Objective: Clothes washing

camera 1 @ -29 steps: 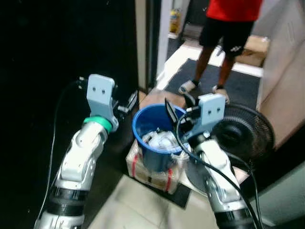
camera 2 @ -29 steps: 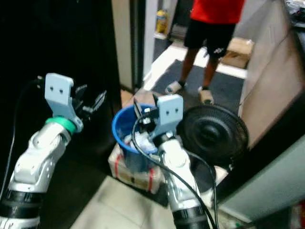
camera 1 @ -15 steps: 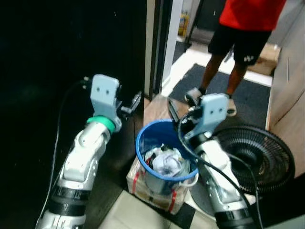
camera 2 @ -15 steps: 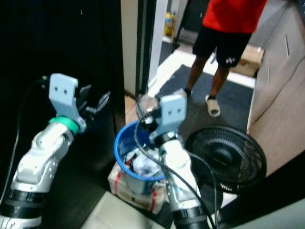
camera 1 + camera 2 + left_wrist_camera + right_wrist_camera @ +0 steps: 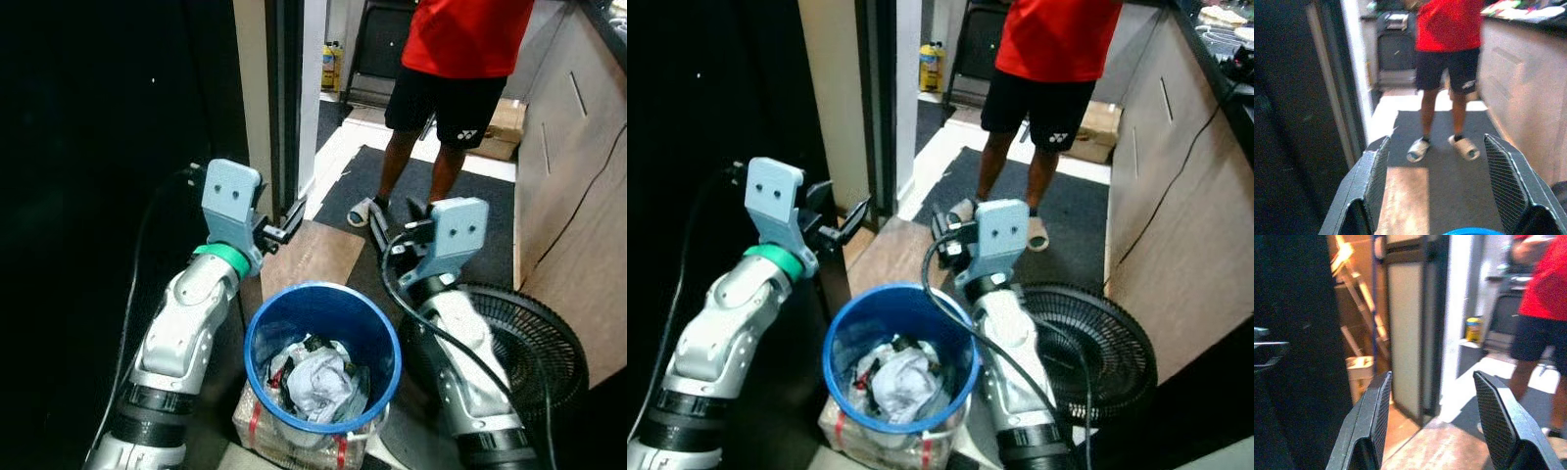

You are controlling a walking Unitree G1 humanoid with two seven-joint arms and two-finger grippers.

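Since a second earlier our whole view had swung: the blue bucket point(image 5: 322, 364) had gone from mid-frame to low and near, and the fan point(image 5: 529, 343) had slid toward our right, so we read this as camera travel, not objects moving.

Left eye: the bucket sat on a taped box point(image 5: 294, 441) just before us, the laundry point(image 5: 315, 380) heaped inside it. We held both arms raised over the far rim, likely poised to reach in or take the rim. The left gripper point(image 5: 284, 223) hung beyond the bucket's left edge, the right gripper point(image 5: 392, 227) beyond its right edge; neither touched anything.

Right eye: a person point(image 5: 1050, 69) in red shirt and dark shorts stood far off on the dark mat point(image 5: 1058, 211), by the doorway.

Left wrist: the fingers point(image 5: 1371, 181) were spread wide with nothing between them, a sliver of blue rim at the frame's edge.

Right wrist: the fingers point(image 5: 1494, 411) were likewise parted and empty, aimed at a door frame point(image 5: 1405, 328).
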